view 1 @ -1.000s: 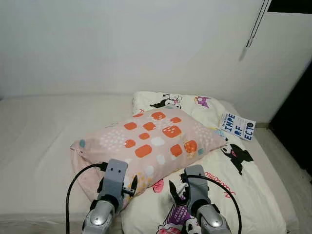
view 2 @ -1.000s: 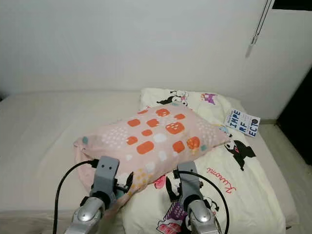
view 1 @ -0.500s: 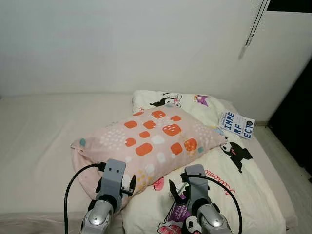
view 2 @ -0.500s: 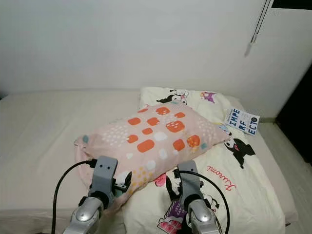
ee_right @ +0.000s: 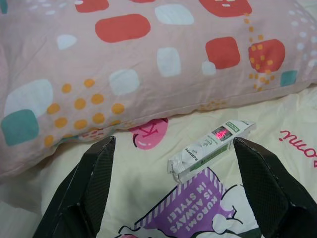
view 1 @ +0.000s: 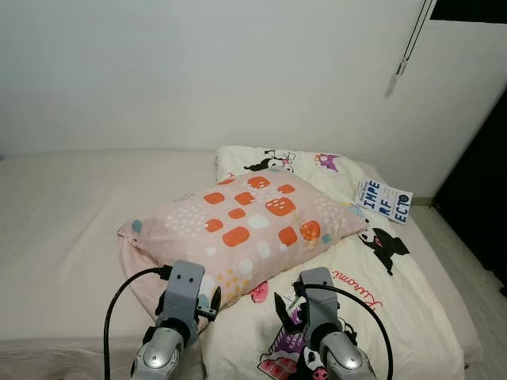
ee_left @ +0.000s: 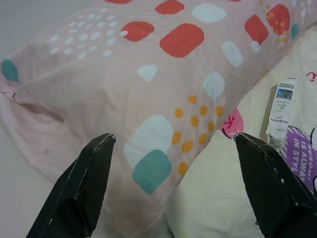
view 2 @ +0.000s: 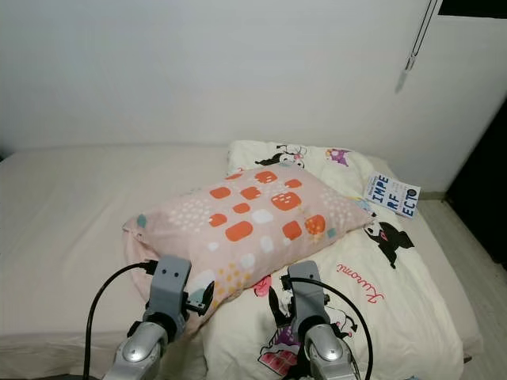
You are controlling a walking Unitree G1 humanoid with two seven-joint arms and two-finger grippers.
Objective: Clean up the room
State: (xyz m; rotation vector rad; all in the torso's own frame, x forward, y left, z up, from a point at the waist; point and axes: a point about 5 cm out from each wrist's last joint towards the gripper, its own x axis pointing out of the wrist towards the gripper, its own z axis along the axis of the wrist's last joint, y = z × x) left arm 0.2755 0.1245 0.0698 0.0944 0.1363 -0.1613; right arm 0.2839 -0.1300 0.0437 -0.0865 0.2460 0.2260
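A pink pillow (view 1: 242, 229) printed with orange, white and teal blocks lies across a bed (view 1: 63, 229), its far end resting on a cream blanket (view 1: 380, 293) patterned with cartoon characters. The pillow serves as the landmark here. Just beside its near edge, on the cream blanket, lies a small white box (ee_right: 210, 151) with green print and a pink label, flat and tilted, apart from the pillow fabric. Beyond the pillow's far right corner, near the wall, a white book (view 1: 384, 203) with bold blue letters rests on the blanket's edge. A cord (view 1: 412, 39) hangs down the white wall well above the book.

The left gripper (ee_left: 171, 188) hovers over the pillow's near corner, its two black fingers (ee_left: 81, 188) spread wide with the teal and orange-dotted fabric between them; the fingertips hold nothing, and whether they brush the cloth cannot be told. The right gripper (ee_right: 171, 186) hangs just short of the pillow's near edge, over the blanket, its fingers (ee_right: 84, 186) likewise spread wide and empty, the white box lying between them in the wrist view without contact. In the head views both silver arms reach up from the lower frame toward the pillow, the left gripper at its near left corner and the right gripper beside its near edge, a black cable (view 1: 119, 297) looping off the left wrist.
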